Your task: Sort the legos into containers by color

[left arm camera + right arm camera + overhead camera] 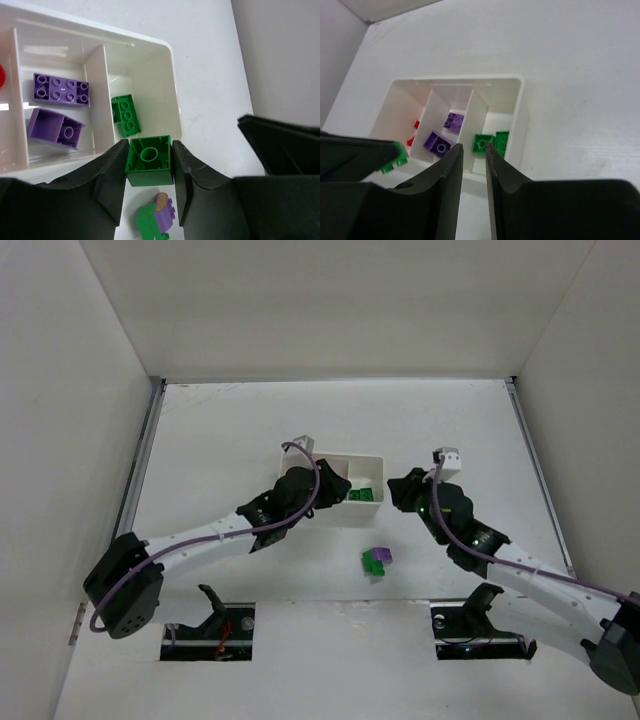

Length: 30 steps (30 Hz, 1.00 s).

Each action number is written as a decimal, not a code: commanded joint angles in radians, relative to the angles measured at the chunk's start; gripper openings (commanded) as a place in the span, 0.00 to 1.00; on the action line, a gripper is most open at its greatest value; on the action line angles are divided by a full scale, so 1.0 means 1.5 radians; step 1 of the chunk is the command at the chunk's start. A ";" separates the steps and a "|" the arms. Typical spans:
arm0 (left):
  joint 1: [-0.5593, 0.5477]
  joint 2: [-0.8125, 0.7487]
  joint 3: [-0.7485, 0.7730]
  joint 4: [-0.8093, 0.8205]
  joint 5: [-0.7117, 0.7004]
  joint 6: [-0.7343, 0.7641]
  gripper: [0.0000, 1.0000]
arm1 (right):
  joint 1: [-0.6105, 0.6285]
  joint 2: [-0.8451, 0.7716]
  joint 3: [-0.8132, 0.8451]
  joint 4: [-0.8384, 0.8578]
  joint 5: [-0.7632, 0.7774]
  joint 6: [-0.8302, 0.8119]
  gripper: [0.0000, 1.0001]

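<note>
My left gripper (149,146) is shut on a green lego (148,162) and holds it over the near rim of the white tray (169,55), by the right compartment. That compartment holds two more green legos (126,115). The middle one holds two purple legos (61,90). A bit of red (1,77) shows in the left one. A green and purple lego clump (156,217) lies on the table below. My right gripper (473,146) is narrowly open and empty, just right of the tray (365,457). It looks onto two green legos (490,142).
The green and purple clump (376,560) lies on the table in front of the tray, between the two arms. White walls close in the table on the left, the right and the back.
</note>
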 commanded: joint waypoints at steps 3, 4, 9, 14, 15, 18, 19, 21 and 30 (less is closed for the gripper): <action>-0.010 0.085 0.089 0.022 -0.042 0.064 0.14 | 0.024 -0.096 -0.073 -0.074 0.043 0.094 0.32; -0.011 0.104 0.103 0.022 -0.045 0.073 0.15 | 0.034 -0.114 -0.083 -0.088 0.049 0.105 0.35; -0.011 0.197 0.179 0.016 -0.047 0.101 0.18 | 0.059 -0.145 -0.091 -0.162 0.067 0.118 0.48; -0.005 0.276 0.235 0.005 -0.049 0.111 0.26 | 0.109 -0.114 -0.056 -0.244 0.056 0.140 0.69; -0.005 0.286 0.245 0.001 -0.050 0.110 0.29 | 0.123 -0.100 -0.045 -0.261 0.052 0.141 0.72; -0.007 0.299 0.263 -0.011 -0.051 0.112 0.41 | 0.161 -0.075 -0.024 -0.299 0.050 0.148 0.79; -0.010 0.298 0.266 -0.013 -0.052 0.114 0.44 | 0.174 -0.071 -0.020 -0.310 0.050 0.155 0.81; -0.013 0.288 0.267 -0.015 -0.057 0.120 0.48 | 0.199 -0.070 -0.016 -0.328 0.042 0.171 0.83; -0.022 0.154 0.187 -0.011 -0.076 0.122 0.51 | 0.222 -0.054 -0.050 -0.326 -0.002 0.252 0.88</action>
